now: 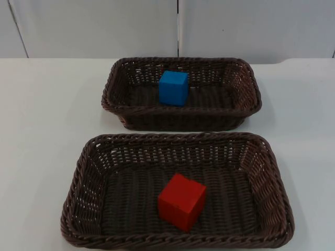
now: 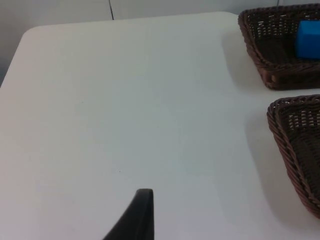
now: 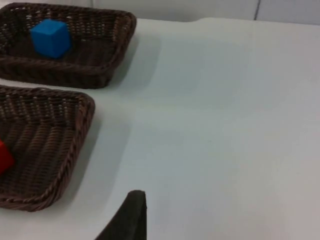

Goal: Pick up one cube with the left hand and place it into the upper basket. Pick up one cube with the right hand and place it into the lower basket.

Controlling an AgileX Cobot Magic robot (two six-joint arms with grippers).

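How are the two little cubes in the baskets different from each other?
The blue cube lies in the upper basket; the red cube lies in the lower basket. The blue one sits square to its basket; the red one is turned at an angle. Both are plain blocks resting flat.

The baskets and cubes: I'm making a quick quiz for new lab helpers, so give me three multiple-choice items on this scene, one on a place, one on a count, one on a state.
1. Where is the blue cube?
A. on the bare table
B. in the upper basket
C. in the lower basket

2. How many cubes are in the lower basket?
A. none
B. one
C. two

3. How does the red cube lie?
A. resting on the basket floor
B. stacked on the blue cube
C. hanging over the rim

Answers: 1 B, the blue cube sits inside the far basket. 2 B, the red cube alone lies there. 3 A, it rests on the weave, apart from the walls.
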